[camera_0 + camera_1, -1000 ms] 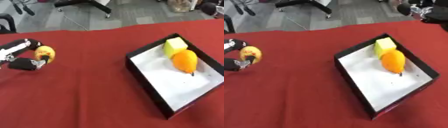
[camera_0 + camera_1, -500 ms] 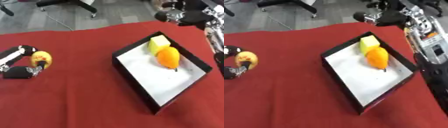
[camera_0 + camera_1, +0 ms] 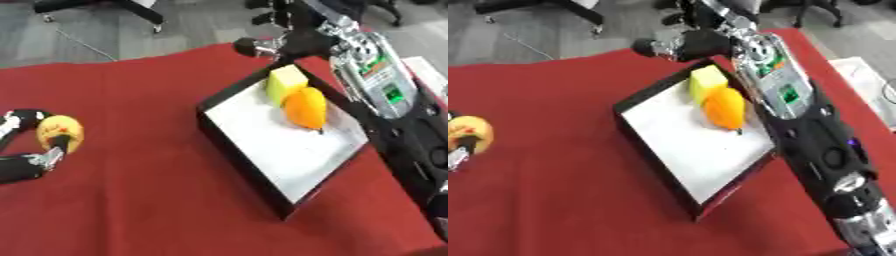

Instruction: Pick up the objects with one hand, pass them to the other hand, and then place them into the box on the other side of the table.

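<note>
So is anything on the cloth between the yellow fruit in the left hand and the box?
Nothing visible: the left hand holds the yellow fruit at the table's left, and only bare red cloth lies between it and the box.

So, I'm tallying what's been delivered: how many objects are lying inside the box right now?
2. A yellow-green block sits at the far corner of the box, and an orange fruit lies right in front of it. Nothing else shows on the white floor.

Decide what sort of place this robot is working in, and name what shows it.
Probably an office or lab: a red cloth-covered table holding a black white-lined box, grey carpet floor beyond, and a black wheeled office-chair base.
</note>
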